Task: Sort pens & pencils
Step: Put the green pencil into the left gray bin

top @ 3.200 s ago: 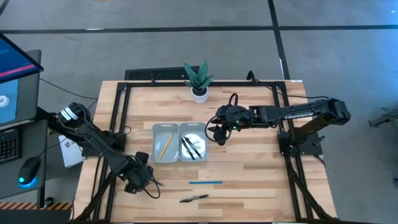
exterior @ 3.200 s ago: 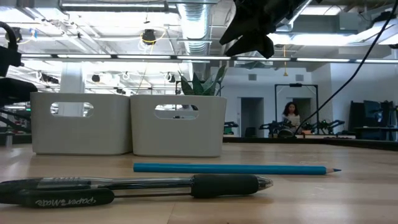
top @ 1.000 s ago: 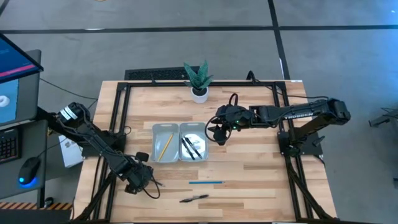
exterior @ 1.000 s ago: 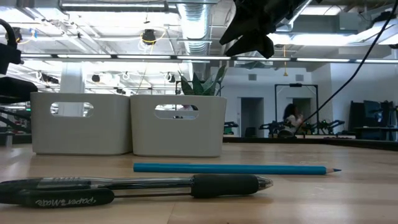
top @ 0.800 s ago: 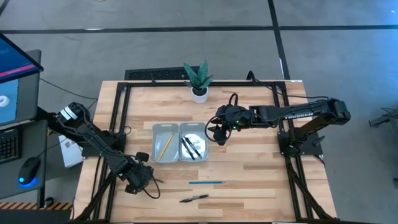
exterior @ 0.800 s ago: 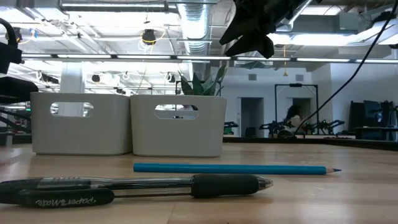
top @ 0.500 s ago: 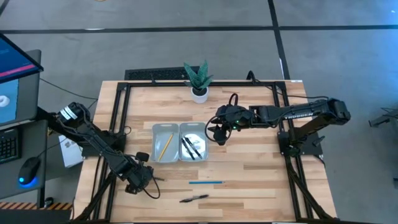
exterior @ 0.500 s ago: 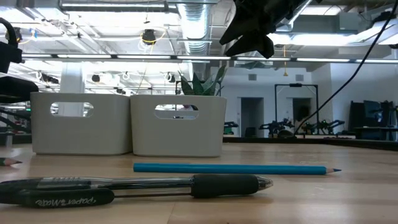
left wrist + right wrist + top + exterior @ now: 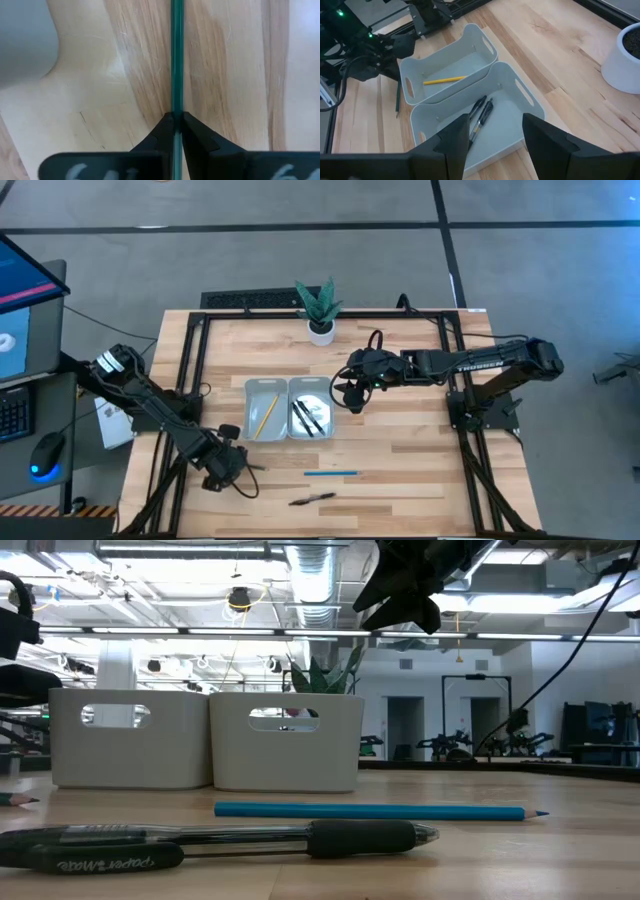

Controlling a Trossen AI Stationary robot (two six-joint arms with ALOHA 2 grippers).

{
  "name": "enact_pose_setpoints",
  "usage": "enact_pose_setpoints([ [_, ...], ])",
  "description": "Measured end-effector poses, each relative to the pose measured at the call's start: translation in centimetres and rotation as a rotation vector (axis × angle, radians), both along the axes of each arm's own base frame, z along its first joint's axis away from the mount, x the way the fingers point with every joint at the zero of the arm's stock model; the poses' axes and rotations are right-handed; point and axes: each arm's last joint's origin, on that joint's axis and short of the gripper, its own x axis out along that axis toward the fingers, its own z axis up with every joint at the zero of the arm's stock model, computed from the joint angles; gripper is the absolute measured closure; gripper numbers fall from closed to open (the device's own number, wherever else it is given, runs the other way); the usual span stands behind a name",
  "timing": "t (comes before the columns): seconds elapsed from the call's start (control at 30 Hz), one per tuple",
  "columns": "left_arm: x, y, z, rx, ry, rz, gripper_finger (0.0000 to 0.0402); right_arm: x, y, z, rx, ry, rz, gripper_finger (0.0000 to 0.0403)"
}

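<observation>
Nearest the front edge of the table, one black pen is seen lying loose on the wood. Just behind it, the blue pencil is laid flat, also loose. Neither one has been put away yet.

Off to the left, near the front corner, the left gripper is held low over the table. Its two fingers are pressed together on the dark green pencil, which is pinched near one end and sticks straight out in front. It cannot be told whether the pencil is lifted or is only being gripped where it lies.

Farther back, in the middle of the table, two pale trays are set side by side and touching. In the left tray the yellow pencil is found, alone. In the right tray two black pens are laid close together.

The right gripper is held up in the air by the far right side of the right tray. Its fingers are spread apart and nothing is held in them.

At the far edge, a small plant in a white pot is placed.

So about half of the job looks done: three things are sorted. The green pencil is likely meant for the left tray, and after it the blue pencil and the last pen are left to be picked up
</observation>
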Motion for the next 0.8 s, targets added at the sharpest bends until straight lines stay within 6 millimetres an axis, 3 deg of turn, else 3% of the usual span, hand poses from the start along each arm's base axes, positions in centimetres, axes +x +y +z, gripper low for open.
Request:
enact_pose_setpoints([
  [0.23, -0.3, -0.1, 0.8, -0.105, 0.026, -0.018, 0.0388, 0.0, 0.0, 0.0, 0.000, 0.000, -0.001, 0.0198],
  [0.8, -1.1, 1.3, 6.3, -0.396, -0.099, 0.026, 0.0388, 0.0, 0.0, 0.0, -0.001, 0.000, -0.001, 0.0198],
])
